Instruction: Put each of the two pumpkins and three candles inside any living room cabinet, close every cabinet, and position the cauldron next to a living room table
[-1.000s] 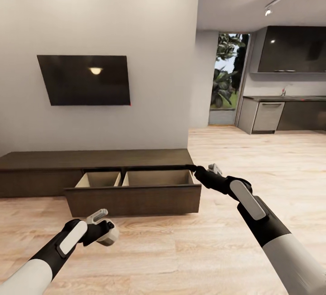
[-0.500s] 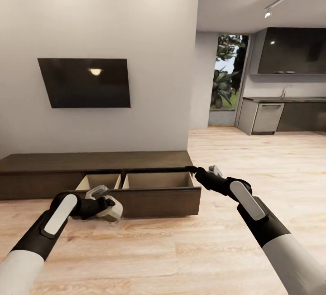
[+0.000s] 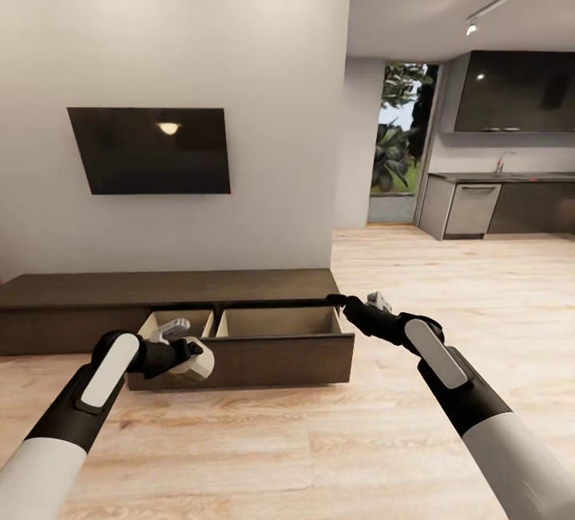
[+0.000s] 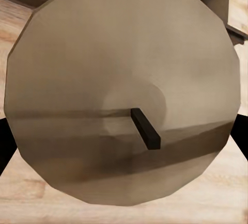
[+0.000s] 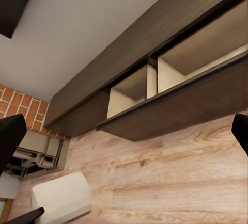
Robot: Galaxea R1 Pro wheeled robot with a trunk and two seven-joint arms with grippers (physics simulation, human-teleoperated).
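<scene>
Candle at the open cabinet drawer

The left end effector is pinching a candle beside the cabinet; the right end effector is sitting spread at its corner.

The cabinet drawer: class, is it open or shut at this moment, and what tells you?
Open. The cabinet has its drawer pulled forward over the floor, and its light wood insides show from above.

Setting: open-plan home, living room running into a kitchen.
At my 11 o'clock a flat television hangs on a pale wall above a long low dark cabinet with its drawer pulled out; light wood floor underfoot; at 2 o'clock grey kitchen units, beside a garden window.
</scene>
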